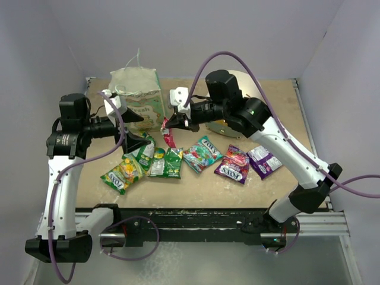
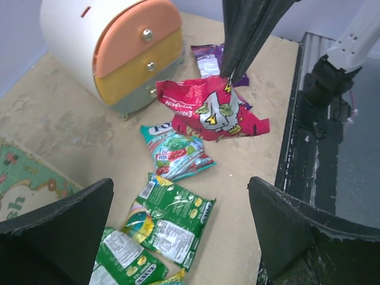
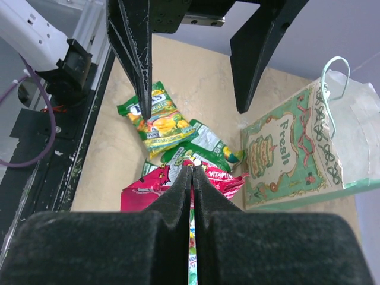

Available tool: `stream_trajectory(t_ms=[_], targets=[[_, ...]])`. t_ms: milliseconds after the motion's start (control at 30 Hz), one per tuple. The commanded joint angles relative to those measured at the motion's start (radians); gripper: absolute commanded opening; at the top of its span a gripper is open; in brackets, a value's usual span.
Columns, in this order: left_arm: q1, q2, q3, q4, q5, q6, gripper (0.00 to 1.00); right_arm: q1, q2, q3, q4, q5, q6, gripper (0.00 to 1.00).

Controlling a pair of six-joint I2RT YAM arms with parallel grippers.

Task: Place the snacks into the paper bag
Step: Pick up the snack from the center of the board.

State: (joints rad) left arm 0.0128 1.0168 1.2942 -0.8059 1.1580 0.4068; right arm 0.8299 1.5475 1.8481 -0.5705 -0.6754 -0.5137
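While your right gripper (image 1: 173, 123) pinches the red packet (image 1: 168, 138) tight in the air, just right of the paper bag (image 1: 139, 95), the other snacks (image 1: 202, 153) lie in a row nearer you, unbagged. Whether the bag holds any, you cannot tell. Your left gripper (image 1: 135, 129) gapes wide and empty before the bag, crowding the approach. The drawer unit (image 2: 113, 53) stands at the back, right of centre.
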Motion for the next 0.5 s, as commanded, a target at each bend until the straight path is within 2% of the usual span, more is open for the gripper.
stream_trajectory(t_ms=[0, 200, 467], targets=[[-0.02, 0.015, 0.011, 0.018, 0.133, 0.021, 0.98, -0.004, -0.018, 0.052, 0.029, -0.057, 0.013, 0.0], [-0.078, 0.041, 0.01, 0.077, 0.146, -0.04, 0.98, -0.004, -0.009, 0.082, 0.049, -0.064, 0.055, 0.0], [-0.149, 0.072, 0.031, 0.177, -0.023, -0.18, 0.99, -0.003, 0.006, 0.072, 0.1, 0.06, 0.128, 0.0]])
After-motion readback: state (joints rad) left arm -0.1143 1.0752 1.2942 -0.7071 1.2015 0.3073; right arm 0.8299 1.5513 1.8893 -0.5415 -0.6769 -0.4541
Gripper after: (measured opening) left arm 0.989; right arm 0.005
